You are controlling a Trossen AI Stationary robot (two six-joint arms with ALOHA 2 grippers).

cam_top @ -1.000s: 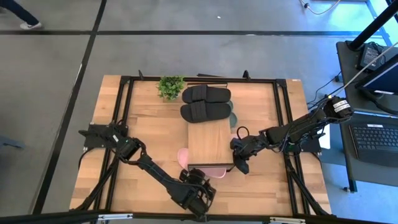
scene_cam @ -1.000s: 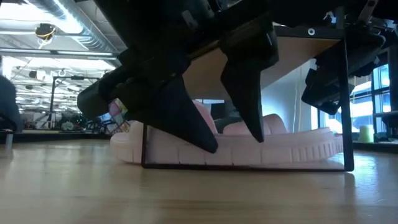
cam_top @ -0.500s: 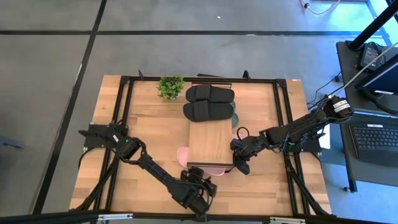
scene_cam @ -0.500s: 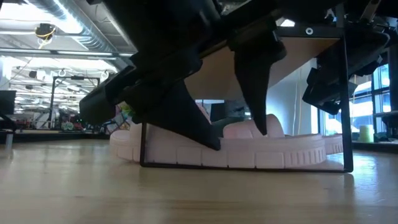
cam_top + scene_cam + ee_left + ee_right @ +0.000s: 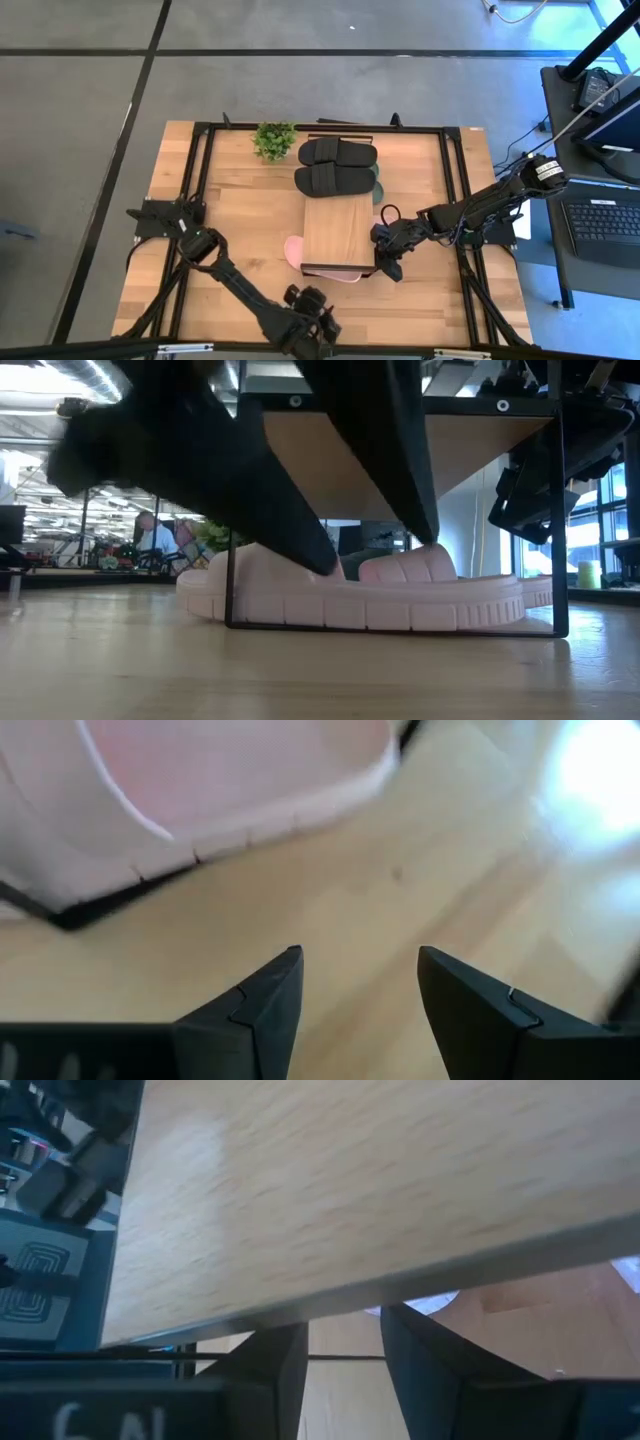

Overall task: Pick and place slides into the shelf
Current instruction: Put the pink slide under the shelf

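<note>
My left hand point(image 5: 312, 330) hangs with its fingers part open and holding nothing at the tabletop's point(image 5: 240, 215) near edge, just clear of the pale pink slides point(image 5: 370, 595) lying under the shelf point(image 5: 338, 232). The shelf stands mid-tabletop, toward the near edge, its plank top bare at the near end. My right hand point(image 5: 385, 258) sits at the shelf's near right corner, its fingers point(image 5: 270, 1365) part open against the edge of the plank. The black slides point(image 5: 338, 166) lie side by side on top of the shelf's far end, a dark green slide point(image 5: 376, 186) peeking out beside them, a small potted plant point(image 5: 274, 138) near the far edge
</note>
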